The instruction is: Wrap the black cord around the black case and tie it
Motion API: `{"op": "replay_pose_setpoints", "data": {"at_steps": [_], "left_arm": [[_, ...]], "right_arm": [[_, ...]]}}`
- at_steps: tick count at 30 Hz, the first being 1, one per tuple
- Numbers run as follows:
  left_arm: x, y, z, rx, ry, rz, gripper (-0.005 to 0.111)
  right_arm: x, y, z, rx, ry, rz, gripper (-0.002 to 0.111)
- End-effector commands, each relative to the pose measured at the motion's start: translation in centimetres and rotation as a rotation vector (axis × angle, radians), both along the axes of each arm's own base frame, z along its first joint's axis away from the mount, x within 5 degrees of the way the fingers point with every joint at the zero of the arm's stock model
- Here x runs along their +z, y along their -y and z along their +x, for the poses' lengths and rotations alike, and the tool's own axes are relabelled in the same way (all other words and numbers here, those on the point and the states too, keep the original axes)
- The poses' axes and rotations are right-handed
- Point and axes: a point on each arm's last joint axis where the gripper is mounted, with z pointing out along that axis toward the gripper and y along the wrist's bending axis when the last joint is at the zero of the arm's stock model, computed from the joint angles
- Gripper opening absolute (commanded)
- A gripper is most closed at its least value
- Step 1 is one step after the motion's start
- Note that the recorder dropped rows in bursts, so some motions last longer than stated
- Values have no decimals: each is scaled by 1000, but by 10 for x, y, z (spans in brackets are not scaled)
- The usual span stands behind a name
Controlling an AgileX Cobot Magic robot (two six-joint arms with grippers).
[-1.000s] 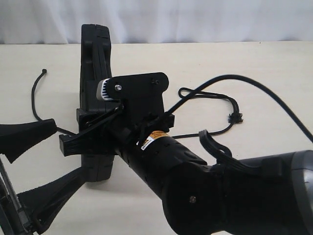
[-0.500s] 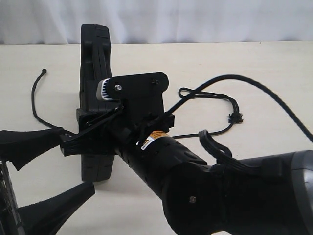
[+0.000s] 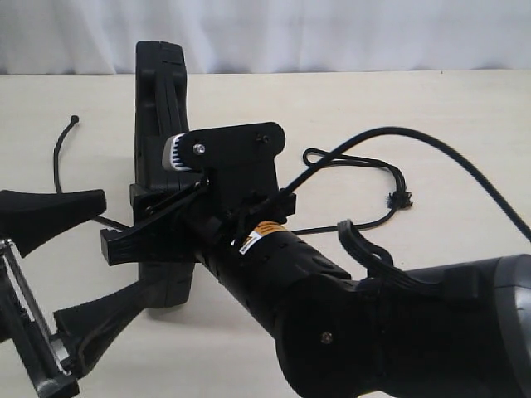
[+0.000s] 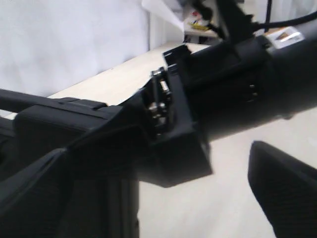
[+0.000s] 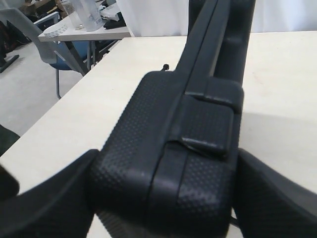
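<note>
One matte black case [image 3: 158, 91] upright on edge, pebbled shell, clamped by right gripper [image 5: 163, 196], left gripper [image 3: 124, 245] spread wide

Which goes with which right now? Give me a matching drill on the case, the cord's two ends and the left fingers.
1. black case
2. cord's knobbed tip
3. cord's frayed knot
4. left gripper

A. fingers wide apart
B. on the table, right of the case in the exterior view
C. standing on edge, clamped between the right gripper fingers
D. on the table, left of the case in the exterior view

Pairs: 1-C, 2-D, 3-B, 4-A
</note>
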Motion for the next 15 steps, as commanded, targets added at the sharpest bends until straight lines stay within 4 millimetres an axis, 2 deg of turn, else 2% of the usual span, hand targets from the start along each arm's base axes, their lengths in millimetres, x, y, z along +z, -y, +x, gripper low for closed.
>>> {"op": "replay_pose_setpoints", "data": {"at_steps": [1,6,8,11,15], "left_arm": [[5,-11,-1,84,-32,122,89],[-26,-19,-17,69,-85,135,89],[-30,-17,-17,55,-102,126,89],[-39,-10,-8,42,-145,146,89],[-66,3,12,27,-220,180,89]], "right_arm": [[6,0,3,-8,48,6,23],[9,1,5,-31,76,16,23],[9,1,5,-31,76,16,23],[9,1,5,-34,78,18,23],[11,2,6,-56,85,43,23]]}}
